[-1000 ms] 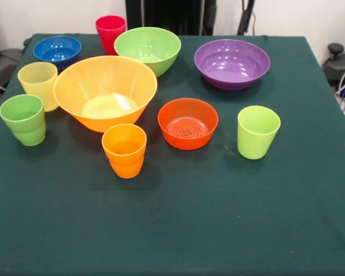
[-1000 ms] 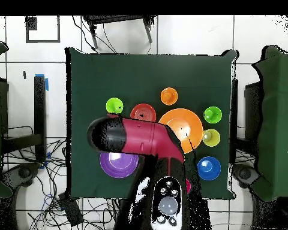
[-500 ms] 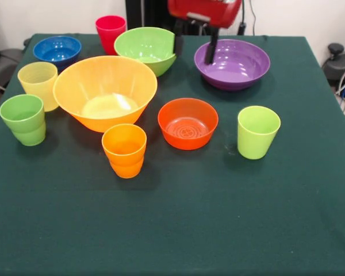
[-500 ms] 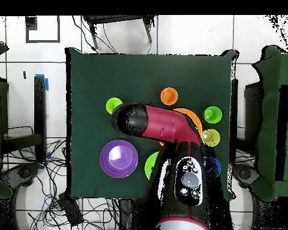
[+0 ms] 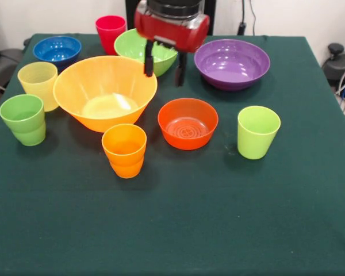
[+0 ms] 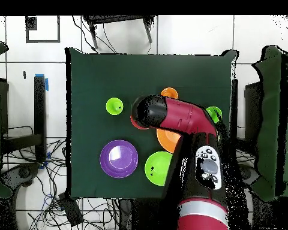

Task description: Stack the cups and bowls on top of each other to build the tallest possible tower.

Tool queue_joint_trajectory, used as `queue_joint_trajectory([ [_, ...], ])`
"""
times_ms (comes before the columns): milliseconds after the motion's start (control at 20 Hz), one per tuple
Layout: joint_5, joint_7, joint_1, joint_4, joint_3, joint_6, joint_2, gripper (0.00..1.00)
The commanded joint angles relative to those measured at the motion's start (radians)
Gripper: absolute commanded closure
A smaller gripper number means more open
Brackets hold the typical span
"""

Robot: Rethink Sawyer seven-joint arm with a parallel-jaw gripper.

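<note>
My gripper (image 5: 164, 69) hangs open and empty above the gap between the green bowl (image 5: 132, 45), the large translucent orange bowl (image 5: 105, 92) and the small red-orange bowl (image 5: 187, 122). It hides part of the green bowl. The purple bowl (image 5: 232, 63) stands at the back right, the blue bowl (image 5: 57, 50) at the back left beside the red cup (image 5: 110, 31). The yellow cup (image 5: 38, 83) and green cup (image 5: 24, 119) stand at the left. The orange cup (image 5: 125, 150) and lime cup (image 5: 257, 132) stand nearer the front. Nothing is stacked.
All stands on a dark green tablecloth (image 5: 218, 218). In the overhead view the red arm (image 6: 176, 120) covers the middle; the lime cup (image 6: 114, 107), purple bowl (image 6: 119, 159) and green bowl (image 6: 157, 167) show beside it. Cables lie on the floor around the table.
The arm has come in from the back, swung from above the purple bowl toward the large orange bowl and dropped lower. No cup or bowl has moved.
</note>
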Motion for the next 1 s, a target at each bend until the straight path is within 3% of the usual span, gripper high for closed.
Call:
queue_joint_trajectory([
  [50, -0.107, -0.124, -0.051, -0.067, 0.143, -0.052, 0.101, 0.0],
  [1000, -0.215, -0.107, -0.119, -0.056, 0.226, -0.105, 0.148, 0.0],
])
